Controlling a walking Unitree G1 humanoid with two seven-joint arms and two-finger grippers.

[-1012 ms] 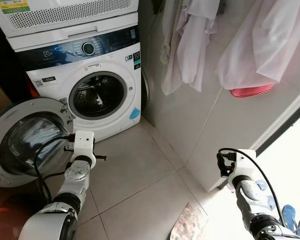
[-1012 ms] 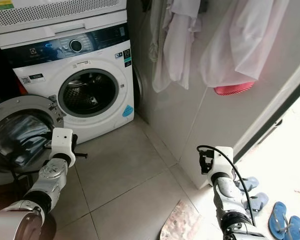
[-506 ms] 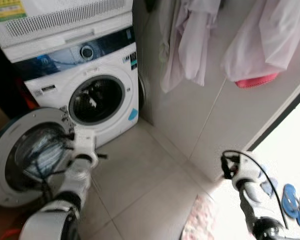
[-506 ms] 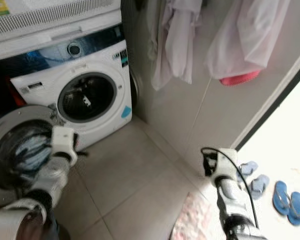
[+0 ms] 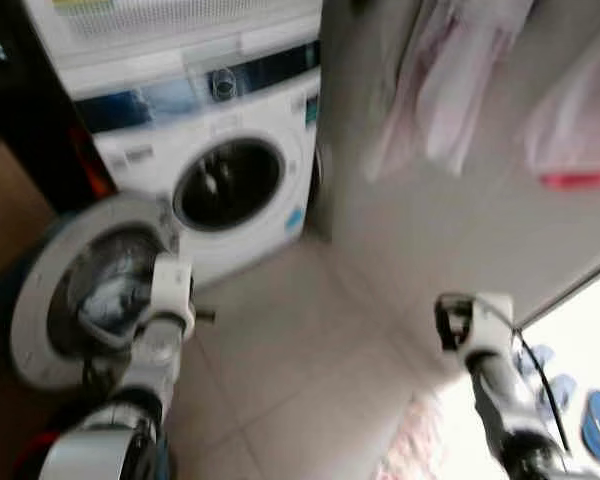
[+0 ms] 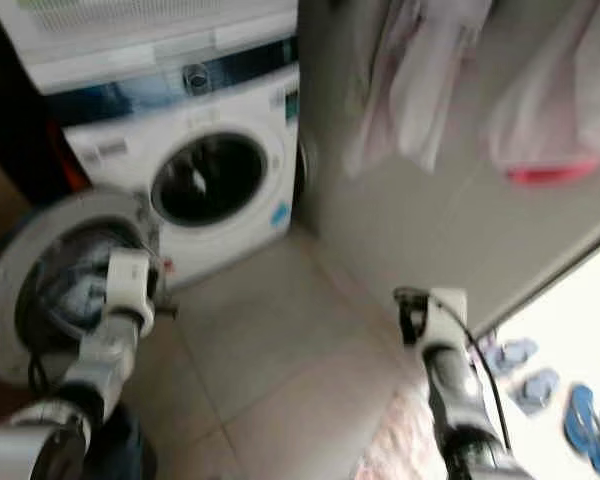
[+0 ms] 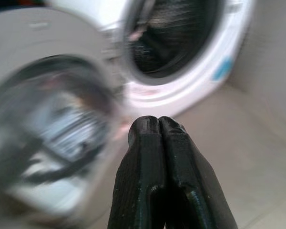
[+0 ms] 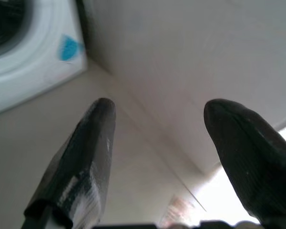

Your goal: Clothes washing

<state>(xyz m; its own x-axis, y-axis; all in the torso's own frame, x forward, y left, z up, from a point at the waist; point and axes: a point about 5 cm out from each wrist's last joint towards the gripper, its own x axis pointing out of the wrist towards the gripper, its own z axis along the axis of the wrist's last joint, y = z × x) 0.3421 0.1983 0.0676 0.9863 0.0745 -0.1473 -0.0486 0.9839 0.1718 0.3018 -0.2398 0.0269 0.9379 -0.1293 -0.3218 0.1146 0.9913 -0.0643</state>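
Both head views are blurred. The left arm rises from the lower left of the frame, its forearm angled up toward the round door of the washing machine, which hangs swung open at the left middle; the white wrist block sits just in front of the door's right edge. In the left wrist view the left gripper has its two black fingers pressed flat together with nothing between them, their tips pointing at the floor just below the machine's drum opening. The right arm comes up from the lower right of the frame, well apart from the machine, with its white wrist block over the tiled floor near the grey wall. The right gripper stands wide open, its fingers far apart and holding nothing, aimed at the seam where floor meets wall beside the machine's lower corner. One washing machine stands at the upper left of the frame, with a second white appliance stacked on top of it. Pale garments hang in two bunches along the wall at the upper right, and a red object shows under the right-hand bunch. Blue slippers lie at the lower right edge, four in all, beside a patterned mat.
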